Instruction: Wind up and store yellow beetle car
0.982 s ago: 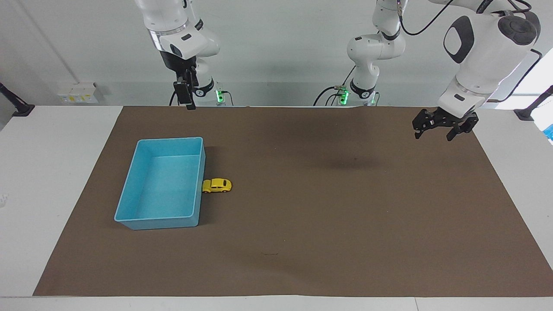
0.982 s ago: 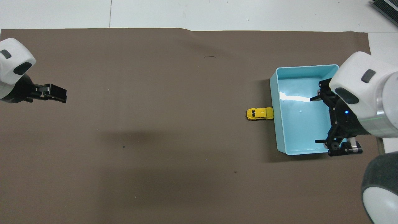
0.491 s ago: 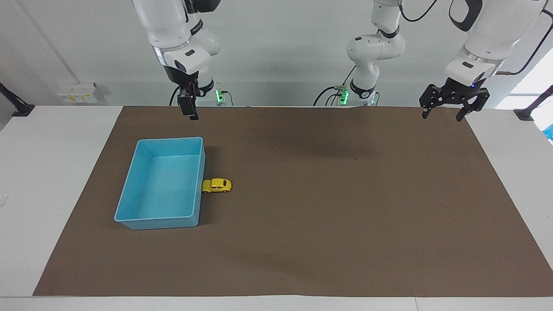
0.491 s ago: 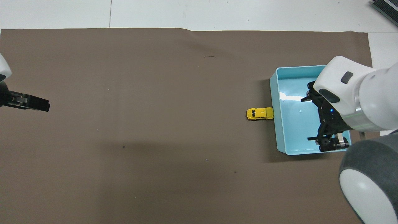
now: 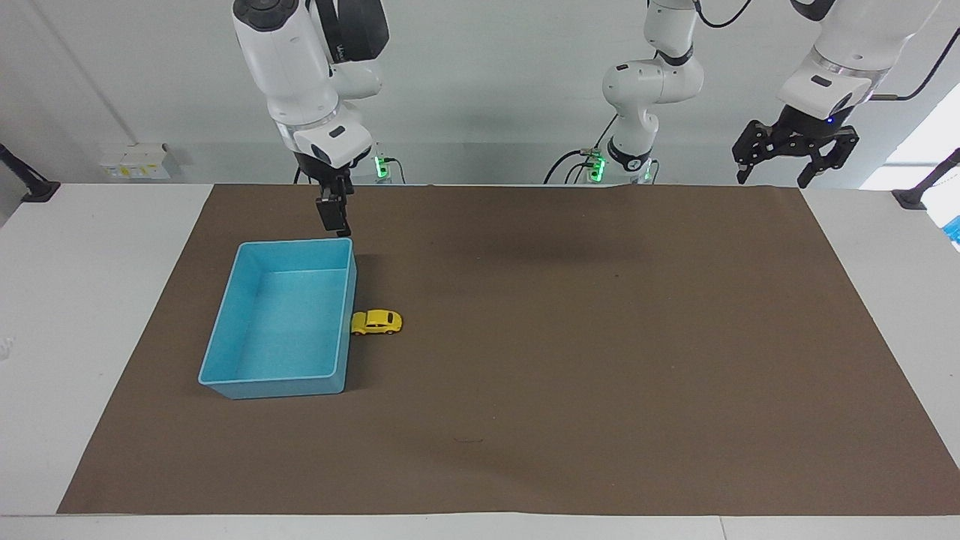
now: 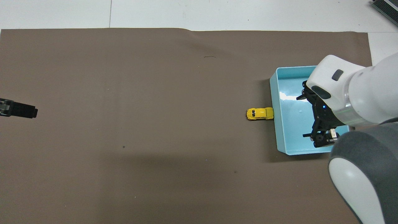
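**A:** Where's the yellow beetle car (image 5: pixel 376 322)?

**B:** Beside the blue bin (image 5: pixel 225 339), touching its wall, pointing straight away from it.

**A:** Who's closer?

**B:** The right gripper (image 5: pixel 334 217), open and empty, over the bin's rim. The left gripper (image 5: pixel 795 148), open too, waits well apart.

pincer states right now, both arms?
Left pincer: open, empty, raised over the left arm's end of the table.
Right pincer: open, empty, raised by the light-blue bin.

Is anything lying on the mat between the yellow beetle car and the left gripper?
Nothing: the facing view shows only bare brown mat between the yellow beetle car and the raised, open left gripper; the overhead view agrees.
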`<state>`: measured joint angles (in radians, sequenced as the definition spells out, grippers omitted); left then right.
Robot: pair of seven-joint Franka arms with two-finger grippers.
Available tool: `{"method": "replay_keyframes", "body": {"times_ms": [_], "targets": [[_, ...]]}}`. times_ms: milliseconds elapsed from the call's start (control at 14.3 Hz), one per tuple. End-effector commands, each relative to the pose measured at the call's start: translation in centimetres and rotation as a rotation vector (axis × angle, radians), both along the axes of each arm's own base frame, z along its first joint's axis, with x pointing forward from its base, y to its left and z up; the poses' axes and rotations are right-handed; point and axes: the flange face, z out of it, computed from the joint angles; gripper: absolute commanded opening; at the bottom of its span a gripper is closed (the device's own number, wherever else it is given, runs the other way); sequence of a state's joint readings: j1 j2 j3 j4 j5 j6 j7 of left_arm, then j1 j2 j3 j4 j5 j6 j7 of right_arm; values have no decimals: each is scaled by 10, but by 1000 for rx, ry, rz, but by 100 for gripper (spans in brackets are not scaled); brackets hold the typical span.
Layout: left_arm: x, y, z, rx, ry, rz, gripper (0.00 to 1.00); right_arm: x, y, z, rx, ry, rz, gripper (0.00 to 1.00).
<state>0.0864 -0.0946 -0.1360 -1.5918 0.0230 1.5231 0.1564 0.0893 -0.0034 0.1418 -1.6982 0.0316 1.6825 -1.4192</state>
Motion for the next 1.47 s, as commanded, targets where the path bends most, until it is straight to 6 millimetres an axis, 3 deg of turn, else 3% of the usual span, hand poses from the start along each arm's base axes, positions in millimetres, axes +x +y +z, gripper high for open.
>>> {"method": "replay_keyframes", "body": {"times_ms": [0,561,1403], "targets": [[-3,-1,0,-10,9,14,100,4,-3,-19,4,-5,27,100],[-1,-8,2,-52,-13,64,100,21,-3,-85,8,4,33,100],[0,-8,0,-67,-9,63,100,33,-2,-156,-2,-5,51,100]]}}
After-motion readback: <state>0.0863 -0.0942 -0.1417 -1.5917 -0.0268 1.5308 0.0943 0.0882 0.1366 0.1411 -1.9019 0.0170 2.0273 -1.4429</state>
